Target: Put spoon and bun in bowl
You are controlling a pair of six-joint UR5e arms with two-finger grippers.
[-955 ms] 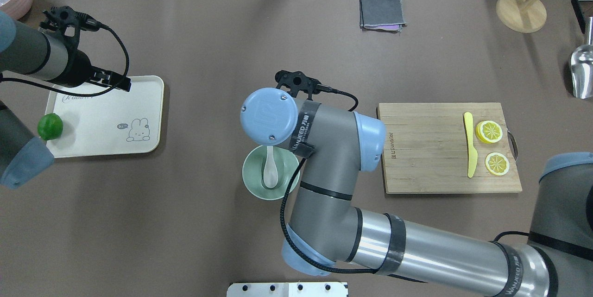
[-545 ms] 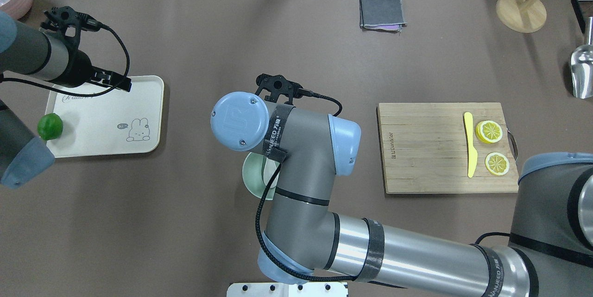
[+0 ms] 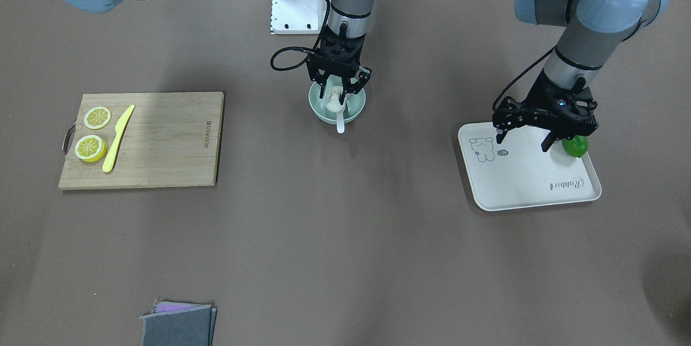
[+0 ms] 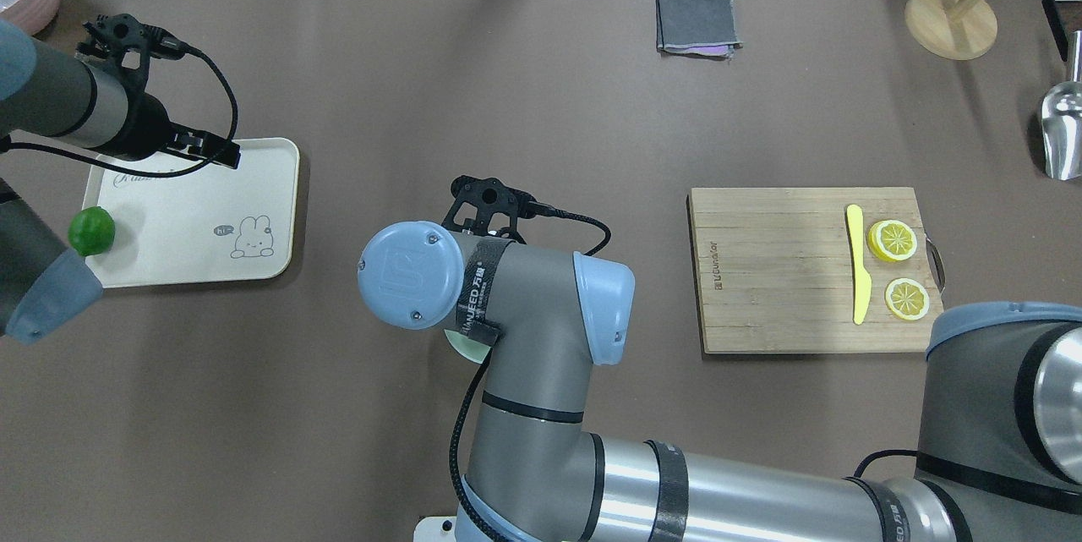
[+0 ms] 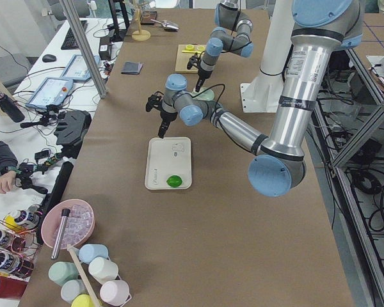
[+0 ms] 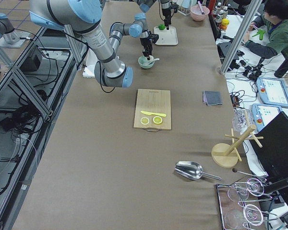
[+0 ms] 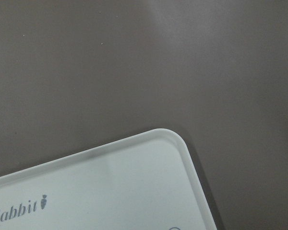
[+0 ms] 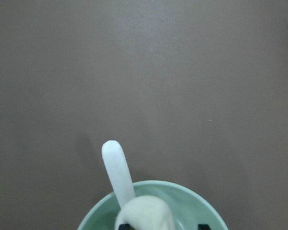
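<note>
The pale mint-green bowl (image 3: 356, 110) stands mid-table. It shows at the bottom of the right wrist view (image 8: 197, 201), and only as a sliver under the arm in the overhead view (image 4: 455, 344). The white spoon (image 3: 340, 123) lies in the bowl with its handle (image 8: 116, 172) over the rim. My right gripper (image 3: 339, 95) hangs over the bowl, opening around the white bun (image 3: 333, 99). The bun (image 8: 146, 213) is just above the bowl's inside. My left gripper (image 3: 521, 141) is open and empty over the cream tray (image 3: 529, 184).
A green lime (image 3: 575, 146) sits on the tray (image 4: 194, 212). A wooden cutting board (image 3: 162, 141) holds a yellow knife (image 3: 117, 138) and two lemon slices (image 3: 97, 117). A folded grey cloth (image 4: 697, 22) lies far from the robot.
My right arm has swung left and toward the robot's base in the overhead view, and now covers the bowl and spoon there. The left arm has not moved.
</note>
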